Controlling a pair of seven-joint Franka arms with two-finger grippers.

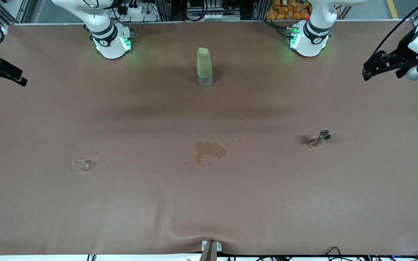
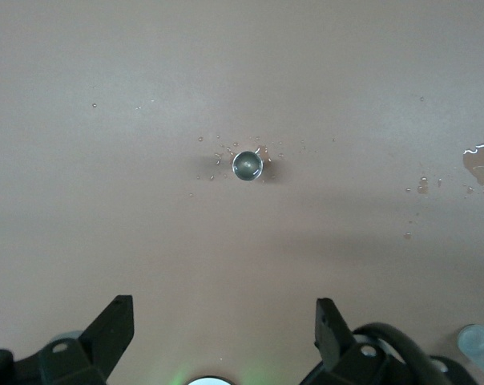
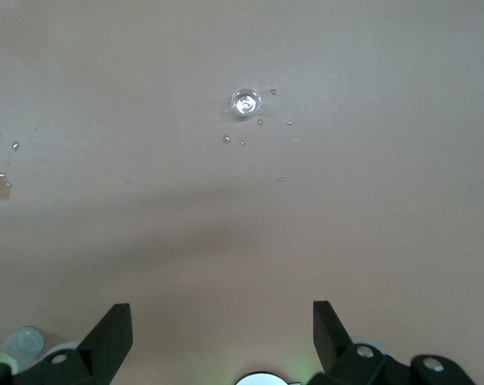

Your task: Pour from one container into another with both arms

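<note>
**Hands wide and high, both containers standing apart on a wet desk**

Hands first: your left hand [image 1: 370, 72] hangs in the air at the left arm's end of the desk [image 1: 209, 203], and your right hand [image 1: 20, 80] does the same at the right arm's end. Each wrist view shows its own fingers spread wide with nothing between them.

On the desk, the tall green bottle [image 1: 204, 67] stands upright between the two arm bases. Nearer to the front camera, a puddle [image 1: 209, 149] lies at mid-desk. The metal jigger [image 1: 321, 137] stands toward the left arm's end, and the small clear glass [image 1: 80, 164] toward the right arm's end, well apart from each other, both ringed by droplets.

As for the step, judge with care. Spilt liquid and two set-down vessels would suit a pour already made and the arms drawn back; they would equally suit a fresh attempt on a desk left wet. The pictures do not settle which, so commit to no move that only one reading would need.

The left wrist view looks straight down into the jigger's mouth, and the right wrist view into the glass, though you cannot tell liquid levels from either. Only the front view shows the bottle whole and the puddle's full outline.
</note>
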